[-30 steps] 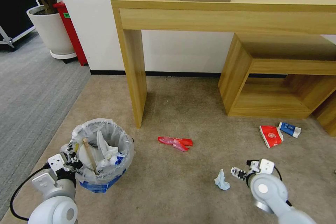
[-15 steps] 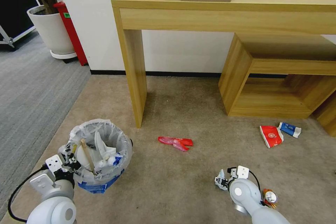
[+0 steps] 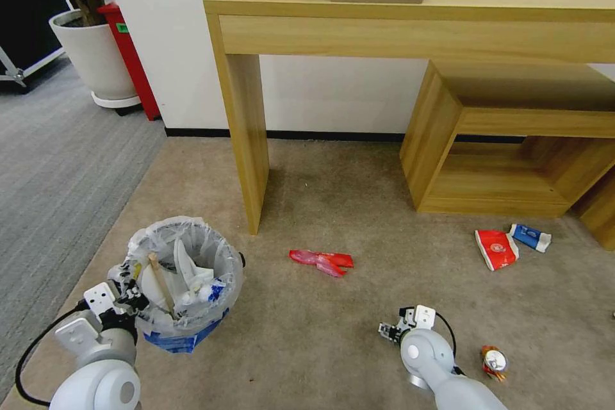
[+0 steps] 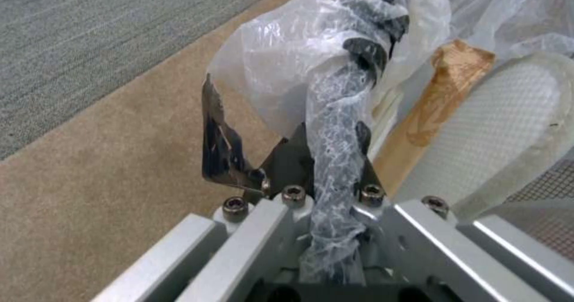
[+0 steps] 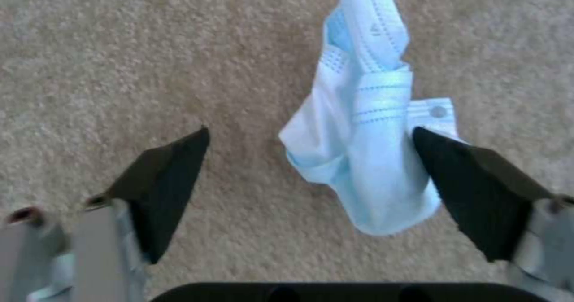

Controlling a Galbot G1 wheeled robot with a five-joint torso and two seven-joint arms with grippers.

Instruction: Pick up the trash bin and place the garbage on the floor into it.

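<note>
The small round trash bin point(image 3: 184, 282), dark-rimmed with a blue base and lined with a crinkly clear plastic bag, sits at the lower left of the head view on the beige short-pile carpet floor point(image 3: 333, 218). Inside it are a wooden stick point(image 3: 163, 285) and white slippers point(image 3: 192, 266). The left gripper point(image 3: 131, 298) is at the bin's near rim, clenched on the rim and bag; in the left wrist view its fingers point(image 4: 224, 151) pinch a twisted strand of the liner, with the stick point(image 4: 430, 113) and a white mesh slipper point(image 4: 508, 127) just beside.

At the lower centre-right of the head view the right gripper point(image 3: 389, 330) is low over the carpet. In the right wrist view its dark fingers point(image 5: 164, 183) are spread wide, straddling a crumpled pale blue face mask point(image 5: 365, 127) lying on the carpet; one finger touches or nearly touches its edge, the other stands apart.

A small red-and-silver can point(image 3: 494, 360) lies near the right arm at the lower right. A red wrapper point(image 3: 321, 261) lies mid-frame. At the right, a red-and-white packet point(image 3: 496, 248) and a blue-white carton point(image 3: 530, 236) lie side by side before a light wooden desk point(image 3: 410, 25).
</note>
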